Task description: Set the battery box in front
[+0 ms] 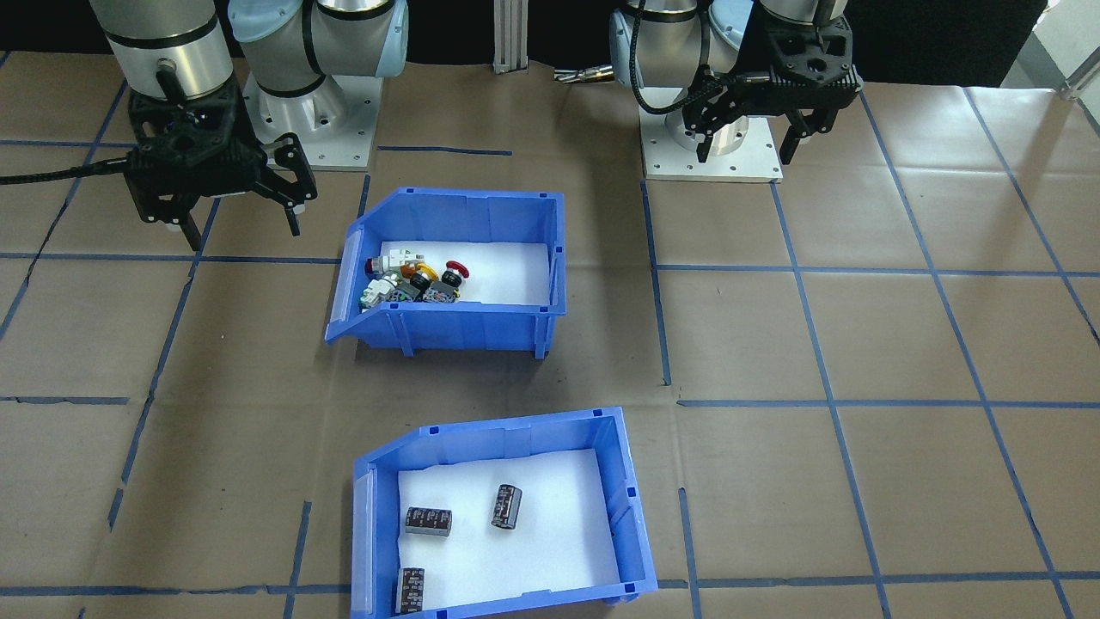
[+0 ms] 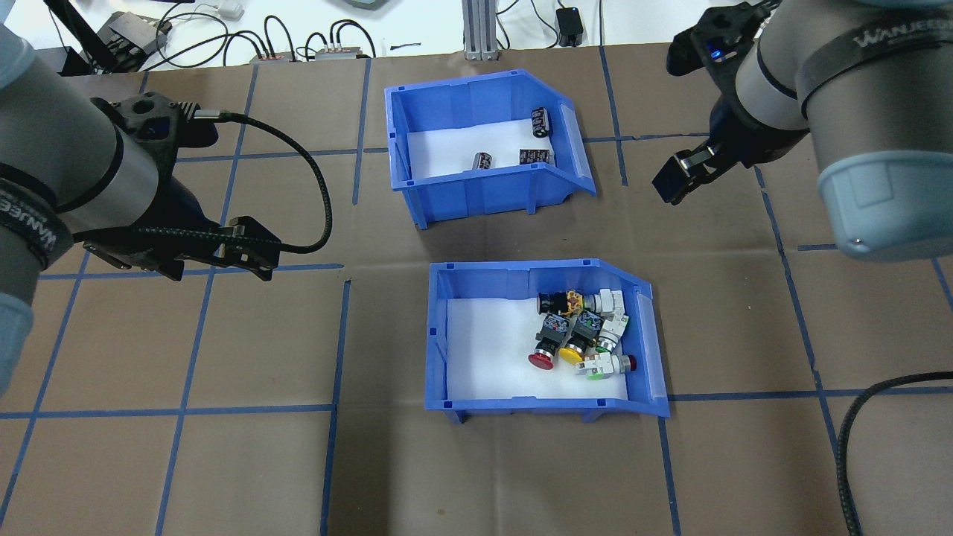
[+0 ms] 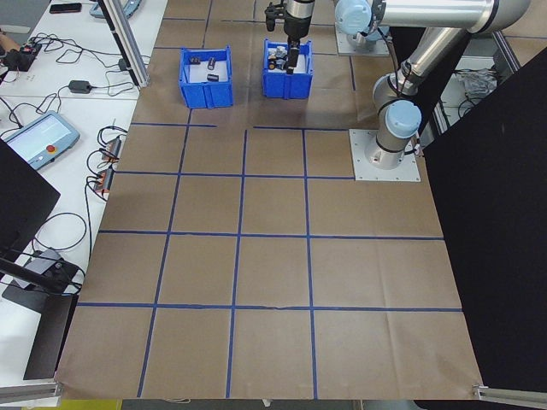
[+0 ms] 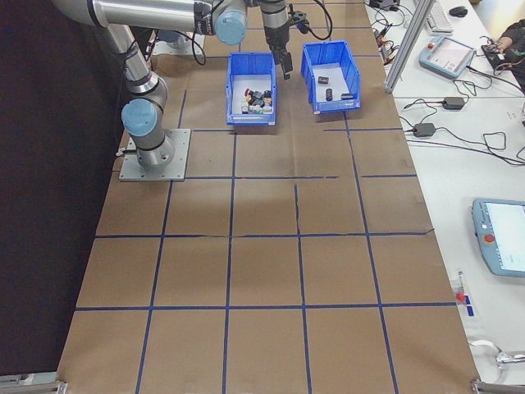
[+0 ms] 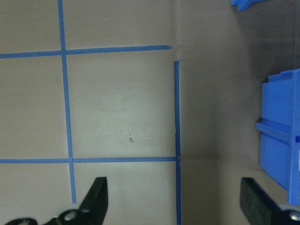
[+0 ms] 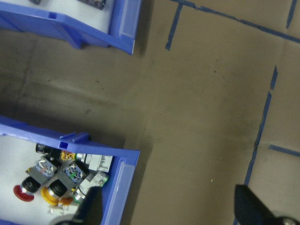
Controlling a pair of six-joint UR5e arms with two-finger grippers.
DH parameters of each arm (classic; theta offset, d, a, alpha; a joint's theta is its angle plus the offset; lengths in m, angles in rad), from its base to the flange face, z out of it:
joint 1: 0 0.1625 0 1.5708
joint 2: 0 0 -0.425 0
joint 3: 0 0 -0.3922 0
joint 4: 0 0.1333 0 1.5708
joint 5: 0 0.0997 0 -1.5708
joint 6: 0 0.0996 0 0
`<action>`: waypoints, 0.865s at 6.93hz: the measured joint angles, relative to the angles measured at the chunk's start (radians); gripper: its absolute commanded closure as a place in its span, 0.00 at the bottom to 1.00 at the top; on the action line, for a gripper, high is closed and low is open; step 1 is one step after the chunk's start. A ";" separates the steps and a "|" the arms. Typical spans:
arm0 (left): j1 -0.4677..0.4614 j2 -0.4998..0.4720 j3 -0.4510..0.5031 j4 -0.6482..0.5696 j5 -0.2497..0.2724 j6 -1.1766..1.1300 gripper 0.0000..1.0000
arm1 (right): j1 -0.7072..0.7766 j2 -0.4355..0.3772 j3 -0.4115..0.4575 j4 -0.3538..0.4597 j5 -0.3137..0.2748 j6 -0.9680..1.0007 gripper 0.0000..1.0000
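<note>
Two blue bins stood on brown paper-covered table [image 2: 223,461] gridded with blue tape. Battery box [image 2: 476,186] sat on far side from robot, sloped mouth toward robot's right, three dark cells [image 2: 534,156] on white foam floor. Switch bin [image 2: 521,391] sat nearer robot, just apart from it, colourful push-buttons [image 2: 584,335] heaped at mouth end. Left gripper [image 1: 746,137] hung over bare table left of bins, fingers spread, holding nothing. Right gripper [image 1: 234,215] hung right of bins, likewise spread and empty.
</note>
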 measured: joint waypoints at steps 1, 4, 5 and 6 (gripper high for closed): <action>0.000 0.007 -0.007 0.001 0.000 0.002 0.00 | -0.003 0.027 -0.023 0.043 0.000 0.140 0.00; 0.000 0.041 -0.063 0.019 -0.002 0.007 0.00 | 0.001 0.144 -0.213 0.289 0.010 0.323 0.00; 0.000 0.044 -0.069 0.033 -0.004 0.007 0.00 | 0.002 0.157 -0.236 0.317 0.013 0.330 0.00; 0.000 0.045 -0.072 0.040 -0.005 0.006 0.00 | 0.002 0.163 -0.243 0.323 0.013 0.331 0.00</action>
